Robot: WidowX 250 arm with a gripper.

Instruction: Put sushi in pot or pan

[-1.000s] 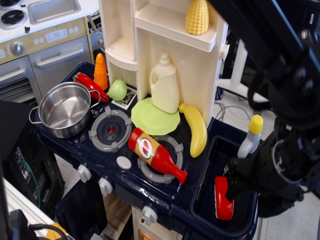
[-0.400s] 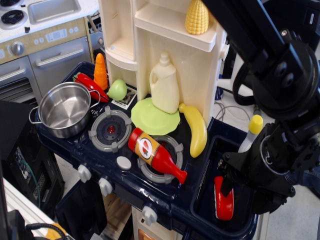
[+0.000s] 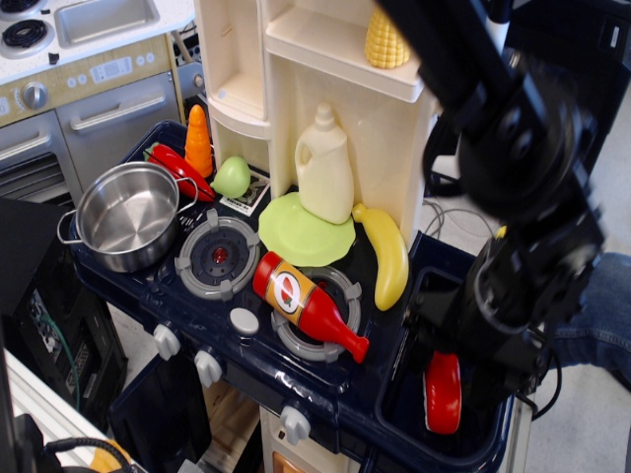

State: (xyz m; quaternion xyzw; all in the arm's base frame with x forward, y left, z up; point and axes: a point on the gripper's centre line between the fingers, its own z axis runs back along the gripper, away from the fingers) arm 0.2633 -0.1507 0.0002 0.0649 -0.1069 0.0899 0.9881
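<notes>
The sushi (image 3: 444, 394), a glossy red oblong piece, lies in the dark blue sink basin (image 3: 399, 394) at the right of the toy stove. My gripper (image 3: 452, 353) hangs right over the sushi's upper end and covers it. The black arm hides the fingers, so I cannot tell whether they are open or shut. The shiny steel pot (image 3: 133, 258) stands empty at the far left of the stove top, well away from the gripper.
A red ketchup bottle (image 3: 306, 304) lies across the right burner. A banana (image 3: 386, 254), green plate (image 3: 301, 232) and white jug (image 3: 323, 166) sit behind it. A chili (image 3: 177, 168), carrot (image 3: 199, 141) and green fruit (image 3: 233, 177) lie near the pot. Cream shelves rise behind.
The arm has swung left and down over the sink. It now covers the sushi's top end and hides the yellow-capped bottle. The sushi has stayed in place.
</notes>
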